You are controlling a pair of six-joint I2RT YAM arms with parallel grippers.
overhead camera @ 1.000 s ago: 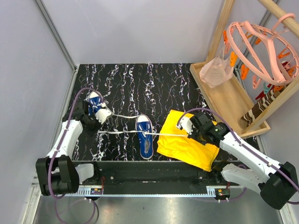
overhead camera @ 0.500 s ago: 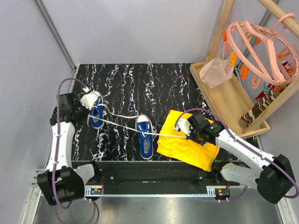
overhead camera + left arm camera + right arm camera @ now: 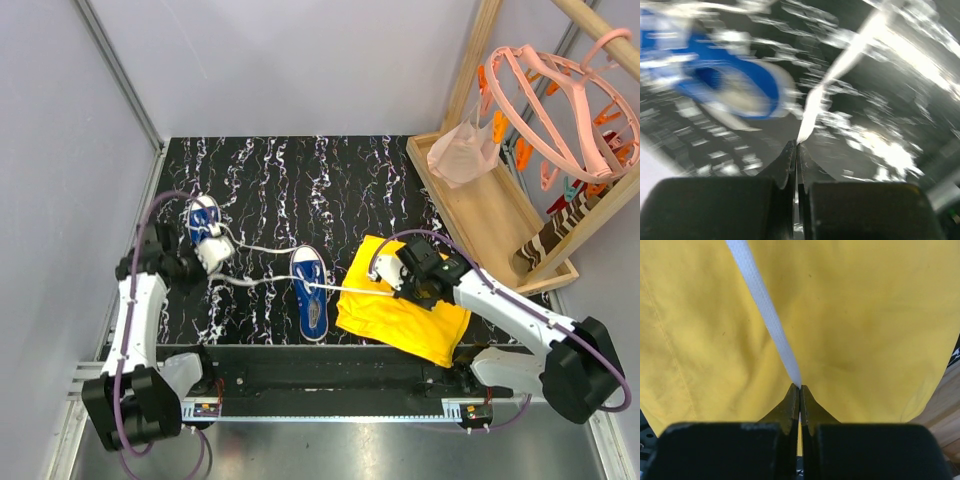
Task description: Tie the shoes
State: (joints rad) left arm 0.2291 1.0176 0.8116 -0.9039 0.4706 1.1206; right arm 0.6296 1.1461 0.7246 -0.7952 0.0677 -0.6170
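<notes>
Roughly, the task is at an early stage: no knot or bow shows on either shoe. Nearest the arm bases, one blue sneaker (image 3: 309, 295) lies on the black marbled worktop (image 3: 300, 180), its white toe cap pointing away. The right end effector (image 3: 799, 388) hovers over a yellow cloth (image 3: 405, 318) just right of that sneaker, its fingers clamped together on the tip of the right lace (image 3: 765, 315), which runs taut back to the sneaker. The left end effector (image 3: 797, 144) is likewise pinched on the tip of the left lace (image 3: 840, 65), though that view is blurred. Farther back on the left, the second sneaker (image 3: 203, 220) sits just beside the left end effector, untied as far as can be seen. By this reading the laces are only gripped and spread. Crossing, looping and tightening remain for both shoes.
</notes>
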